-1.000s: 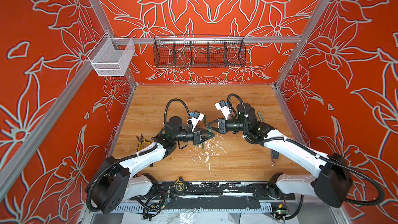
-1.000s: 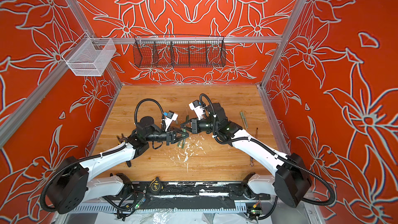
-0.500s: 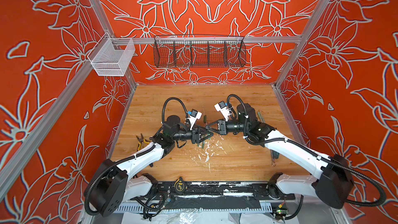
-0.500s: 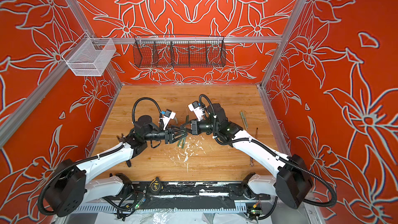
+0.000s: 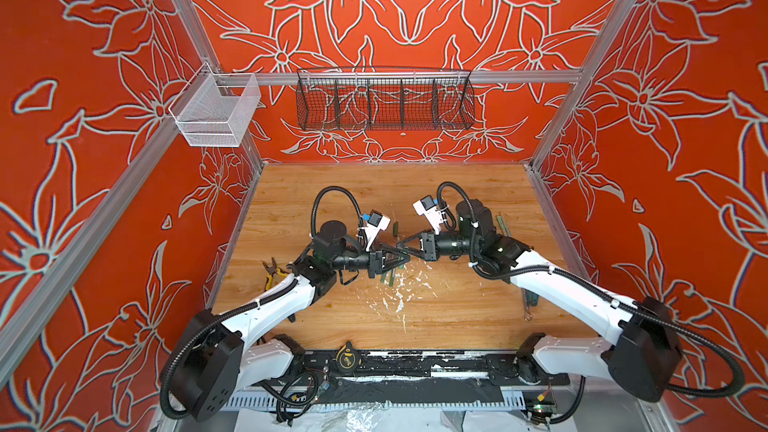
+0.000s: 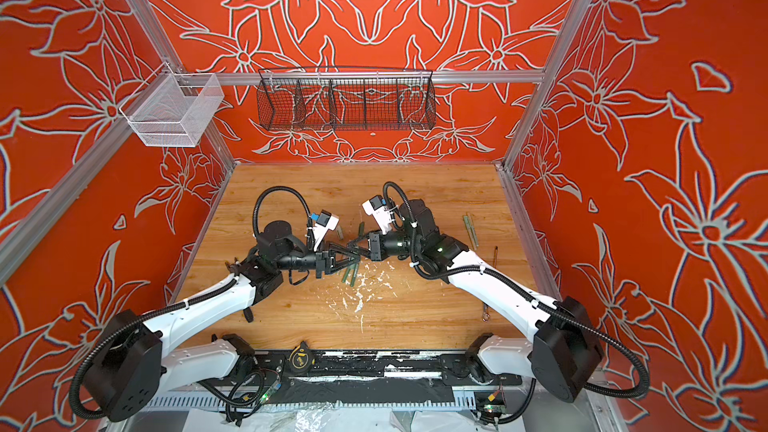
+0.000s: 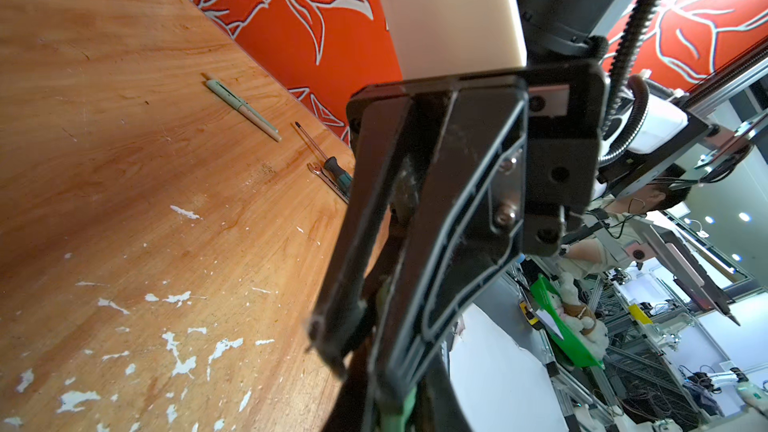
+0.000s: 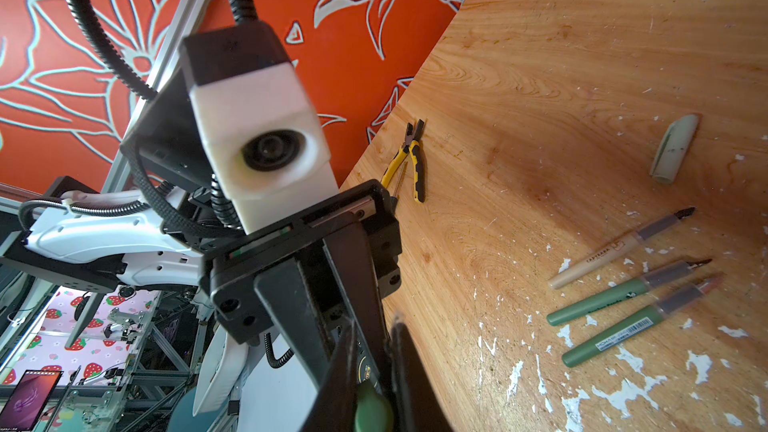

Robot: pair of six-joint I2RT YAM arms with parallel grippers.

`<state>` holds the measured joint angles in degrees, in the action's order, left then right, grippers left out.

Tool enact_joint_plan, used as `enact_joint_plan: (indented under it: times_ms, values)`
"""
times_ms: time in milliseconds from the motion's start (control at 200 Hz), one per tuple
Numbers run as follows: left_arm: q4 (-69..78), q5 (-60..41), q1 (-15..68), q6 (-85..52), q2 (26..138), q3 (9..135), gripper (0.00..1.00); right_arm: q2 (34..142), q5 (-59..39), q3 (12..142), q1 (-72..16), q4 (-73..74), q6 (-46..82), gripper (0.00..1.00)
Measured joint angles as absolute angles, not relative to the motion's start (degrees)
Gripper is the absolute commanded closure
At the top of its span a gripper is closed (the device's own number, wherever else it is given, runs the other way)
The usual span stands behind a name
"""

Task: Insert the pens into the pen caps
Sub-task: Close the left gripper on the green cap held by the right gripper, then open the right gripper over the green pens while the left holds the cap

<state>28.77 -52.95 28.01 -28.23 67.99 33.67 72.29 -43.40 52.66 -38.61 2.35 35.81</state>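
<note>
Pens (image 5: 389, 278) lie bunched on the wooden table (image 5: 457, 317) at the left edge of the white paint flecks (image 5: 399, 297) in both top views. More pens (image 6: 469, 226) lie well to the right of the flecks. A short dark cap (image 5: 395, 228) rests just behind the flecks. Over that left edge the left gripper (image 5: 405, 258) and right gripper (image 5: 400, 248) meet tip to tip, each with its fingers pressed together. What they pinch is too small to make out from up here. Yellow-handled pliers (image 5: 272, 274) sit far left of the flecks.

From the left wrist, a bright green piece (image 7: 397, 413) is pinched at the left gripper's tips; whether it is pen or cap I cannot tell. The right gripper's black fingers (image 7: 457, 201) reach down to it. Past the flecks lie a capped pale pen (image 7: 243, 110), a screwdriver (image 7: 322, 157) and a wrench (image 7: 328, 178).

From the right wrist, the right gripper's fingers clamp a dark green rounded end (image 8: 372, 409). Among the flecks the bunched pens show as three, all uncapped: a tan one (image 8: 615, 249) and two green ones (image 8: 623, 292). A pale green cap (image 8: 675, 147) lies apart, behind the flecks.
</note>
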Motion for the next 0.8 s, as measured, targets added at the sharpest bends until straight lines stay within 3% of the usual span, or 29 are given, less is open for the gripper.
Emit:
enact_joint_plan:
  times_ms: [130,285,490,796]
  values:
    - [25.3,-49.9,27.3,-27.4,66.7,33.7,1.0,72.2,-41.5,53.4,-39.1,0.6,36.8,0.51]
    - [16.5,-41.8,24.1,-26.6,61.5,33.7,1.0,70.7,-36.8,54.7,-39.5,-3.1,36.2,0.31]
    - [2.0,-30.1,21.1,-25.7,48.8,34.2,1.0,70.9,-27.5,57.0,-39.9,-11.9,35.0,0.33]
    - [-14.0,-22.6,20.3,-21.3,36.4,40.7,1.0,86.5,-14.0,60.5,-46.3,-22.9,35.5,0.47]
